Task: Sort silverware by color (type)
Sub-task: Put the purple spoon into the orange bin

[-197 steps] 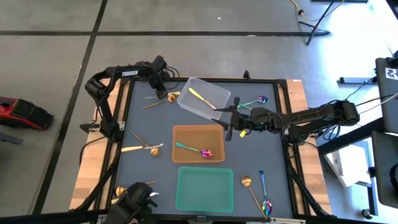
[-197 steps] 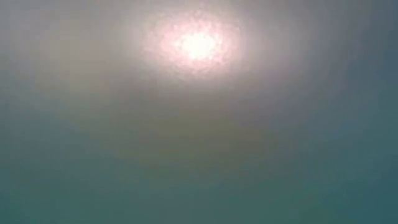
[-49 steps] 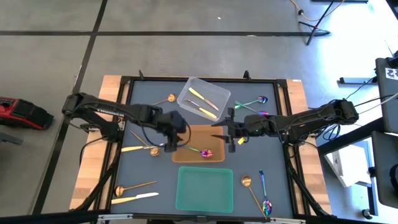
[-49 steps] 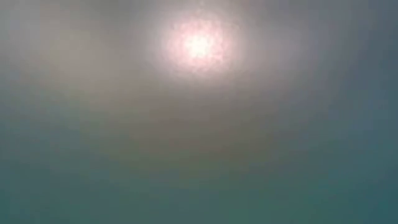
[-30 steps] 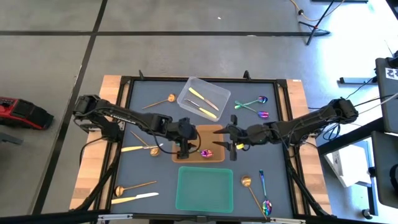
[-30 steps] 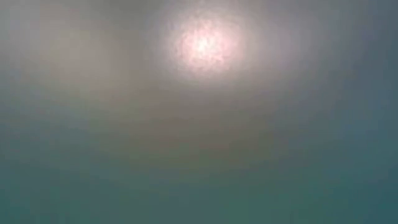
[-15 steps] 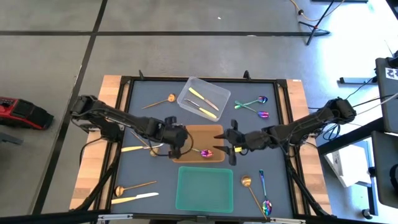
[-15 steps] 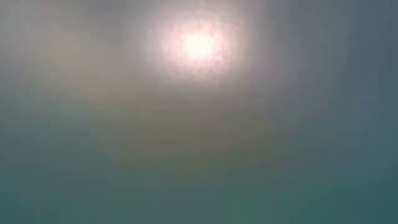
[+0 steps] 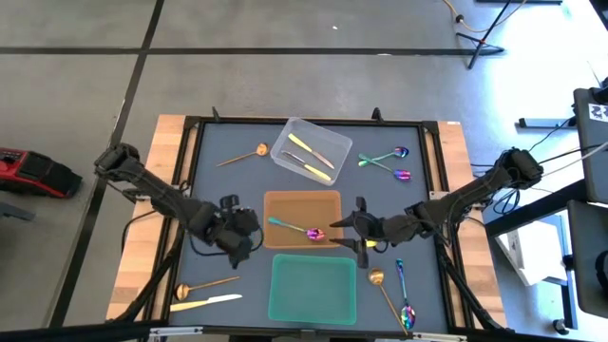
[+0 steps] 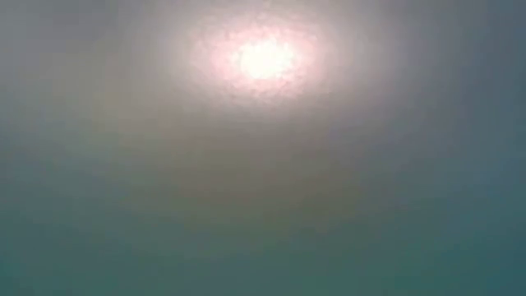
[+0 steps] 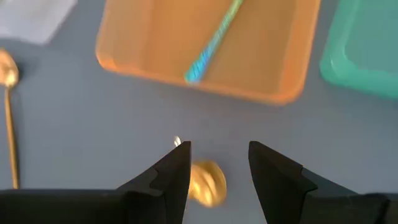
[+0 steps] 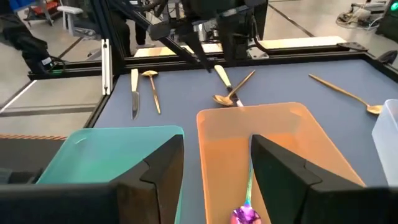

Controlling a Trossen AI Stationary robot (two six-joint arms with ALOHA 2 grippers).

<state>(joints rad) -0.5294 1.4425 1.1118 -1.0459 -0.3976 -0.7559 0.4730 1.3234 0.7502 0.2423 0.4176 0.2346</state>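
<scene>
Low view: featureless haze, table hidden.

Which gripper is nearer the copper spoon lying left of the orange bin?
Left. The left gripper hovers right over the copper spoon, open, fingers straddling its bowl. The right gripper is open at the right side of the orange bin, pointing at the rainbow spoon inside.

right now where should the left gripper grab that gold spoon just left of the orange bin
Take the gold spoon from straight above. The left gripper is open with the bowl between its fingers, but a rounded bowl would likely slip. The thin handle is probably the better grip, fingers across its width, though it is hidden here under the gripper.
</scene>
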